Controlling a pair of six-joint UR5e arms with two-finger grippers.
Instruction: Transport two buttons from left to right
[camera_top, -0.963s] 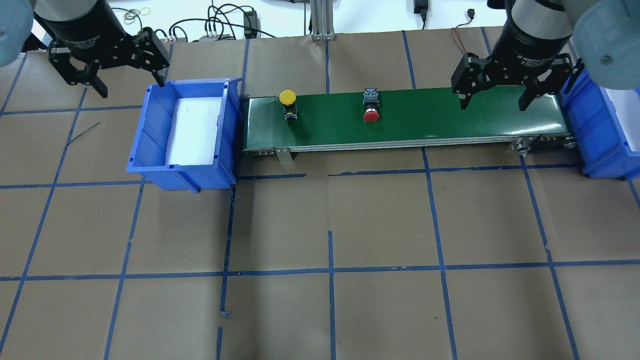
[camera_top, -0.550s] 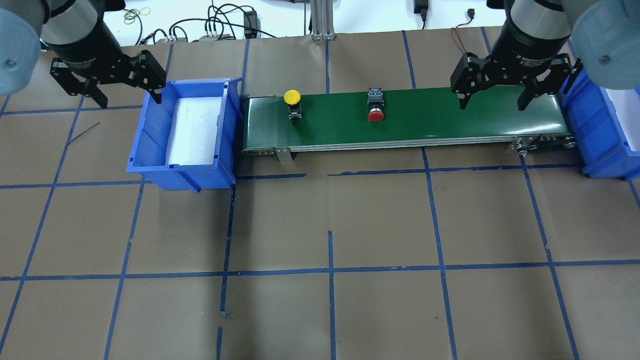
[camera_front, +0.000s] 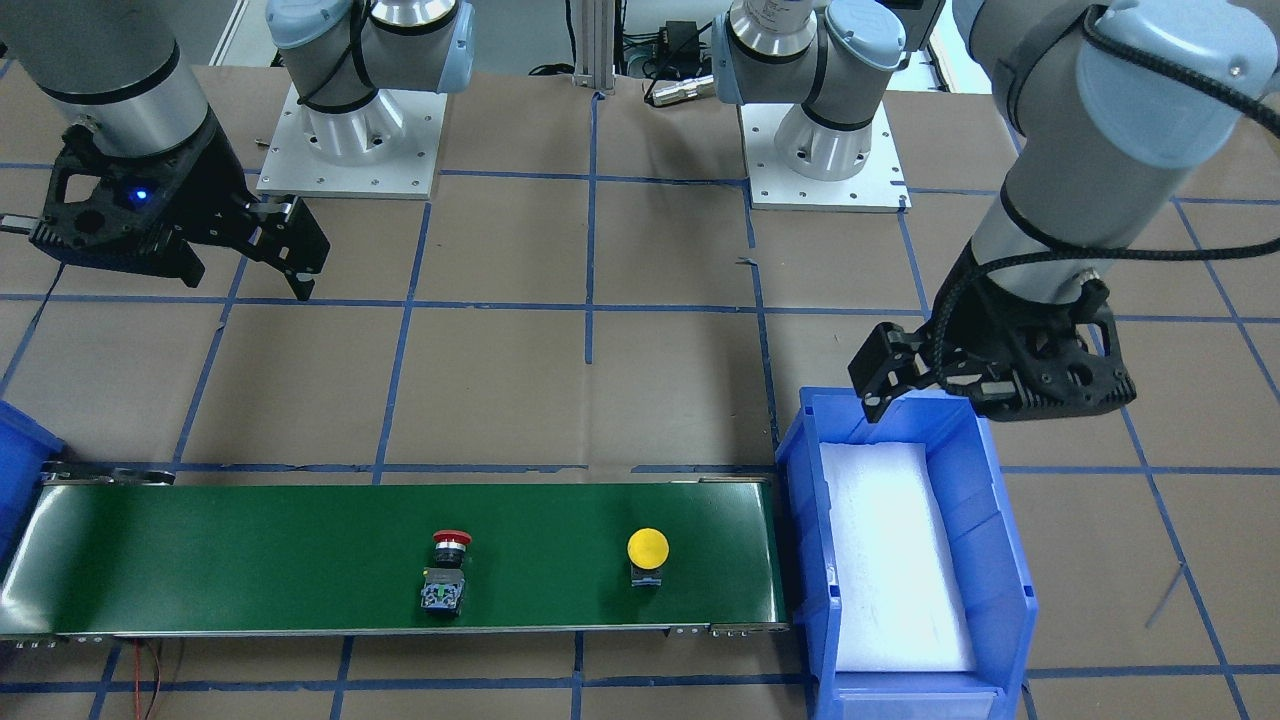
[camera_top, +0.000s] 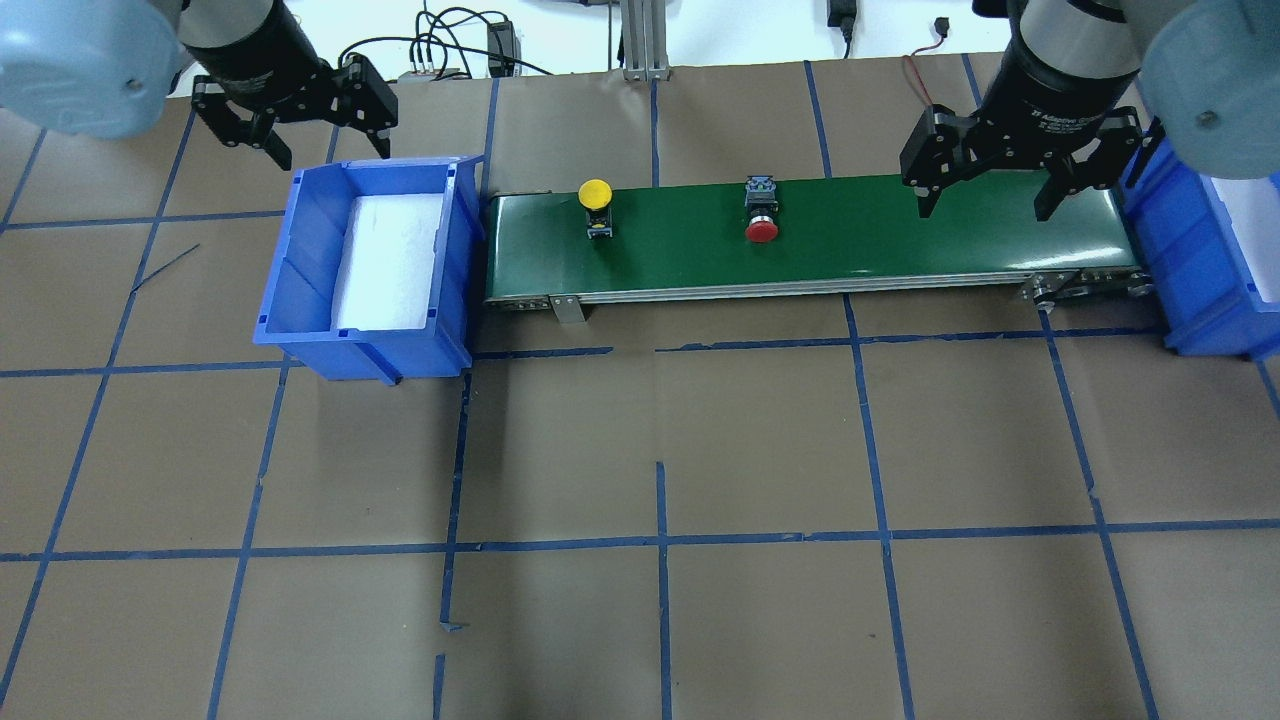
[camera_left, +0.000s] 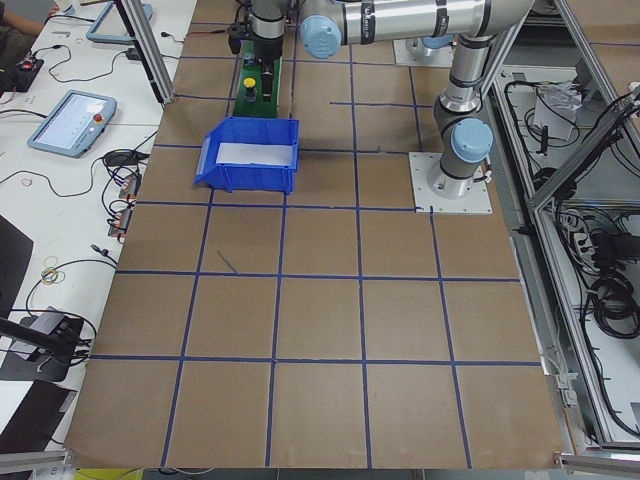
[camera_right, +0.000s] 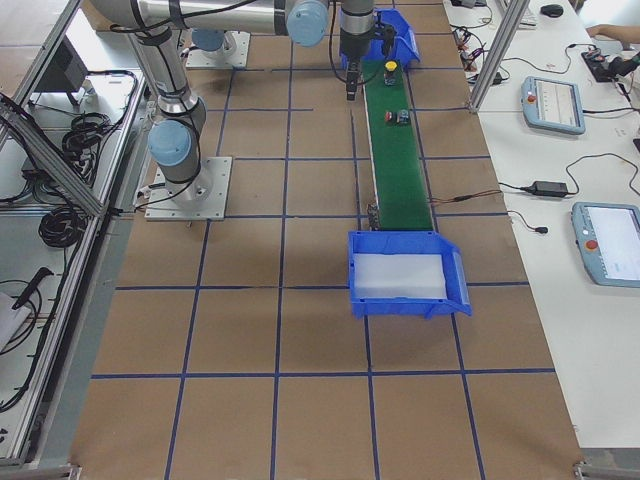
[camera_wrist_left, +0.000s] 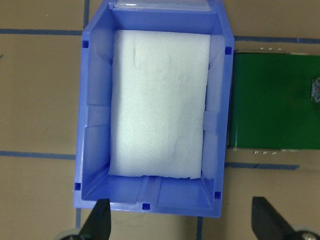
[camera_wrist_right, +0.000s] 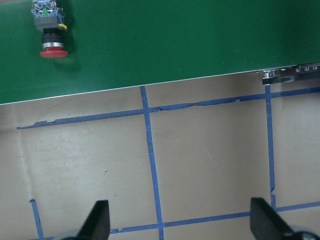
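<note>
Overhead exterior: the belt (camera_top: 900, 235) has the right gripper (camera_top: 982, 208) hovering over its right end, fingers apart. The left gripper (camera_top: 330, 148), likewise spread, hangs beyond its left end. The red button (camera_top: 761, 228) sits mid-belt and the yellow button (camera_top: 596, 195) near the left end. Mid-transport, I'd say; next, the left gripper moves toward yellow.

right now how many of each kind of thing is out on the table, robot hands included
buttons: 2, the yellow button and the red button
blue bins: 2, the left bin and the right bin
conveyor belt: 1
hands: 2, the left hand and the right hand
total: 7
</note>
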